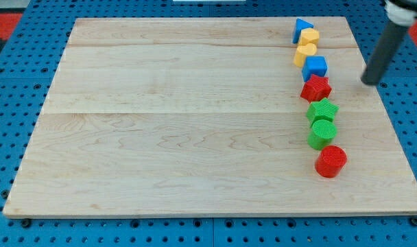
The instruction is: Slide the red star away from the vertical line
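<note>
Nearest the view's bottom, the red cylinder (330, 162) closes a column of blocks down the right part of the wooden surface (181, 116). Above it stand the green cylinder (322, 134) and the green star (322, 110), apparently touching, though the gap is hard to judge. Next comes the red star (316, 88), in line between the green star and the blue cube (315, 66); it is not displaced, so the task is judged not yet begun. My tip (370, 82) stands to the view's right of the red star, apart from it. The end effector is a bare rod: no jaws, nothing held. Farther up sit two yellow blocks (306, 48) and a blue triangle (302, 28).
</note>
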